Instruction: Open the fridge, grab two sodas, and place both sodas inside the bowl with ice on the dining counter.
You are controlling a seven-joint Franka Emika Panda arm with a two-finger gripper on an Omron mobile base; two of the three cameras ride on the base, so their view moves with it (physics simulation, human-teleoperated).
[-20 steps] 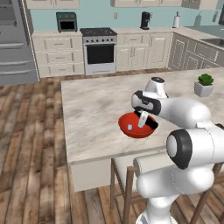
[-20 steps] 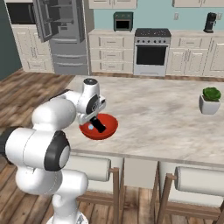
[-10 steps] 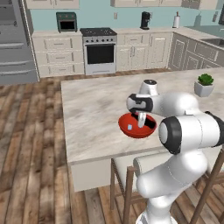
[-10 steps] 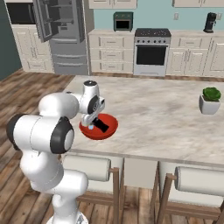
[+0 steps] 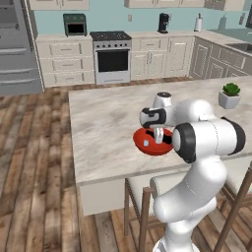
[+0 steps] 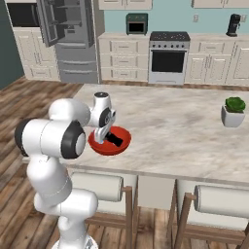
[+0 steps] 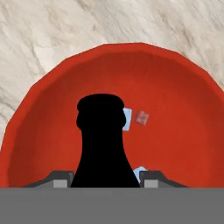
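My pincer (image 7: 105, 180) is part-closed on the dark soda bottle (image 7: 104, 144), one finger on each side of its body, neck pointing into the red bowl (image 7: 183, 113). The bowl, with ice cubes (image 7: 127, 119), sits on the dining counter (image 5: 103, 128). Step in hand: depositing this soda. Next move, as I judge it: open the fingers, then withdraw upward clear of the rim.

Fridge (image 5: 17, 49) cut off by frame edge
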